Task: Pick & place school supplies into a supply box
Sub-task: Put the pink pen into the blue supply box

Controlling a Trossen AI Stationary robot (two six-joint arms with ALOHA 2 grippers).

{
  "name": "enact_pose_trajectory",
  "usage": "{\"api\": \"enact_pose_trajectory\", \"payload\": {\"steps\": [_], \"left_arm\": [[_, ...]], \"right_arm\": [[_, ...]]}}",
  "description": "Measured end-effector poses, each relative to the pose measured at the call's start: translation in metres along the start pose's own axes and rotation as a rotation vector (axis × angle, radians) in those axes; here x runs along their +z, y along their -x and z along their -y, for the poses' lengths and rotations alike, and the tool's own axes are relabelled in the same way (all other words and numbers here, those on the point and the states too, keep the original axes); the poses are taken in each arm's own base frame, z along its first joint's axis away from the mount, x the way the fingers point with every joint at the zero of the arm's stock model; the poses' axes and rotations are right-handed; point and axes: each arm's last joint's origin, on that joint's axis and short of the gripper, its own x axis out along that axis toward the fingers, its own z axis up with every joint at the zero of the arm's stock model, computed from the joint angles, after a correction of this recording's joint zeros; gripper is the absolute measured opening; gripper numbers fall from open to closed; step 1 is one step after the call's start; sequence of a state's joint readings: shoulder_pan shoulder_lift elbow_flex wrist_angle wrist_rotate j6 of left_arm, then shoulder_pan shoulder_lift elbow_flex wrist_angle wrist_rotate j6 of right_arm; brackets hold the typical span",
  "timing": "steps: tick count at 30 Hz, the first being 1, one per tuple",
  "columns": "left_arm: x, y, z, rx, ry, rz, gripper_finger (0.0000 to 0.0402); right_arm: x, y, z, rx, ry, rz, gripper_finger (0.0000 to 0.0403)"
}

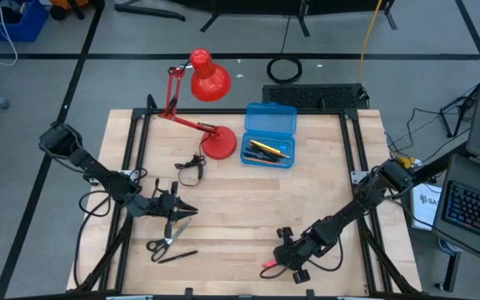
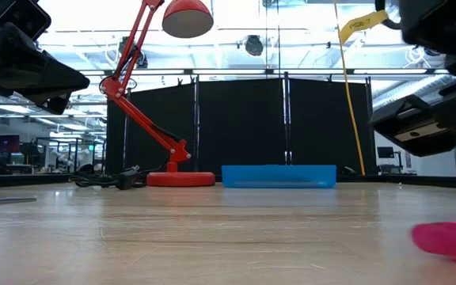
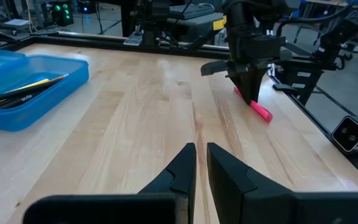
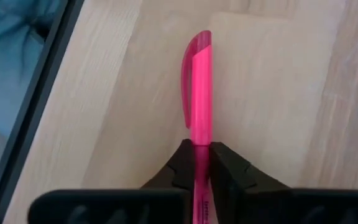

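Pink pen (image 4: 199, 112), faint unreadable print, right jaws clamped

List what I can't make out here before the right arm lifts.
- Pink pen: its rear end is cut off at the right wrist view's edge, behind the right gripper.
- Blue pencil case: contents hidden by its front wall in the low view.
- Items in the case: any print too small to read from the high view.

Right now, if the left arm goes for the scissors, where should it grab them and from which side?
Probably at the crossing just ahead of the black handles, coming straight down from above. The scissors lie flat on the table, slightly apart from a black pen, directly below the left gripper.
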State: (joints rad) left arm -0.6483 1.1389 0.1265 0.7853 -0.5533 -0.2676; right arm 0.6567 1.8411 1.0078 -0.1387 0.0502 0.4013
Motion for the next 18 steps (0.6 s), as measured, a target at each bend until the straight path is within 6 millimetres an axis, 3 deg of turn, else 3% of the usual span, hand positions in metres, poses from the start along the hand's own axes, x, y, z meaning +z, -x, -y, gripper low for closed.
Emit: {"api": "enact_pose_trajectory", "payload": {"steps": [8, 18], "left_arm": [[0.0, 0.0, 0.0, 0.0, 0.003, 0.0, 0.0042], [0.0, 0.0, 0.0, 0.0, 0.002, -0.001, 0.0042]], "right_arm": [[0.003, -0.002, 0.019, -0.068, -0.164, 0.023, 0.0016], [0.01, -0.003, 0.044, -0.14, -0.186, 0.064, 0.0015]]}}
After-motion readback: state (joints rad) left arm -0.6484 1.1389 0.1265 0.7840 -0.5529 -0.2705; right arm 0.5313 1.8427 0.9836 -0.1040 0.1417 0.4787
